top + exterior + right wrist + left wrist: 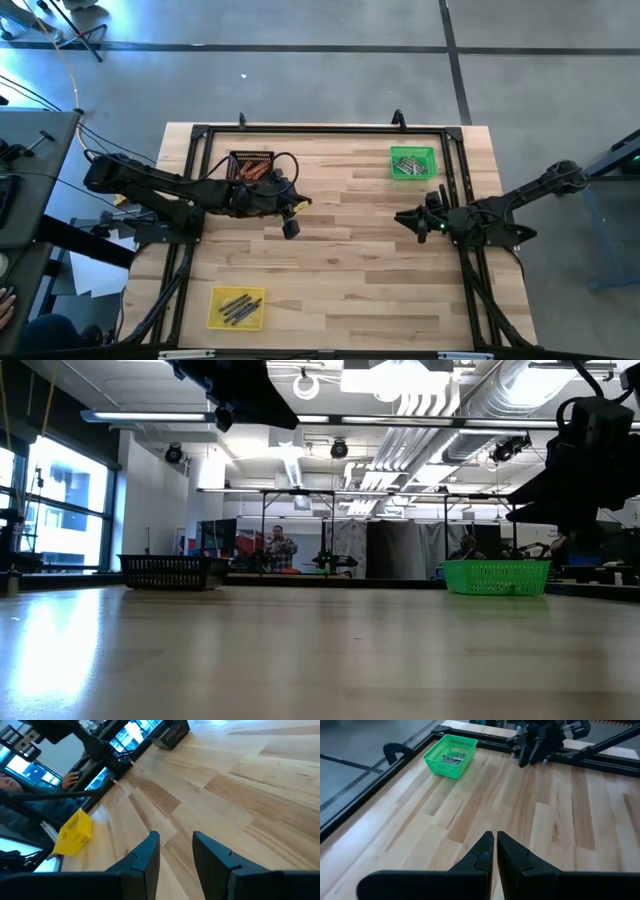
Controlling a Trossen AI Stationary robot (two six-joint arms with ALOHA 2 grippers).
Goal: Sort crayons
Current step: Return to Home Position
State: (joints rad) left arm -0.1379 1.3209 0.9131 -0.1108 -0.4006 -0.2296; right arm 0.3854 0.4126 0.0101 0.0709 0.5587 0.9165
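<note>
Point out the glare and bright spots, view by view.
Low view: the window throws a pale sheen on the table near it; the ceiling lamps burn white. Right wrist view: glare on the far boards by the black basket. Left wrist view: even light, no glare. High view: table evenly lit.

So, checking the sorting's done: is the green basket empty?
Not empty: grey crayons lie inside the green basket, seen from above.

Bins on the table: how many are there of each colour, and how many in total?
Green bin: 1
Black bin: 1
Yellow bin: 1
Total: 3 bins
</note>
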